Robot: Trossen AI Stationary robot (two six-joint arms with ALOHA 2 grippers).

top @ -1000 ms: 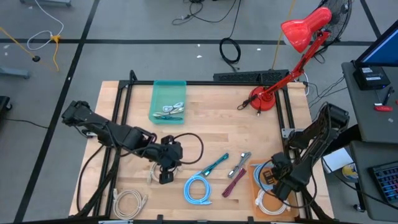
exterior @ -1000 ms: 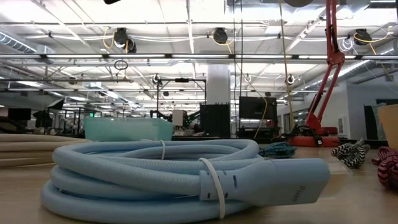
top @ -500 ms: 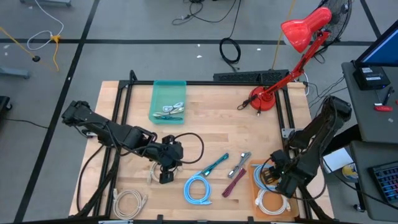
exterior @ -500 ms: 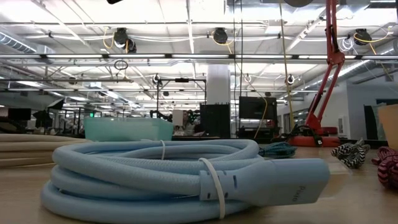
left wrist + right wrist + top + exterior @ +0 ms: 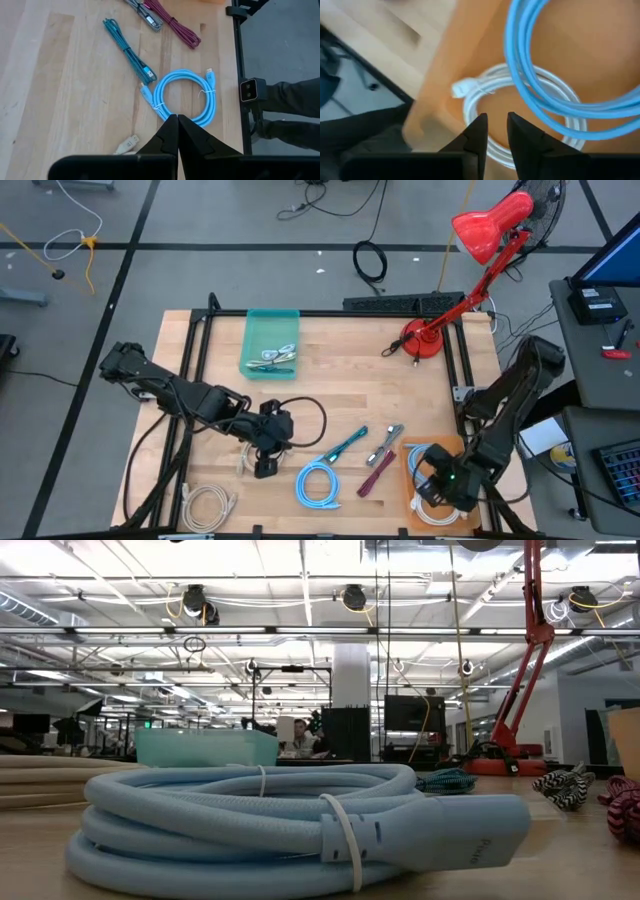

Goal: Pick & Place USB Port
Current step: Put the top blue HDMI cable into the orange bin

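The right hand (image 5: 496,120) is being moved over the orange tray (image 5: 560,45) at the table's near right corner, having been carried nearer since a second ago. Its fingers are being drawn in, though a narrow gap is being kept above the white USB cable (image 5: 485,100), beside the blue cable (image 5: 530,75); nothing is being gripped yet. A pick is probably being started. The left hand (image 5: 177,119) is being held closed, empty, mid-table. Farther off, the teal bin (image 5: 272,325) is waiting.
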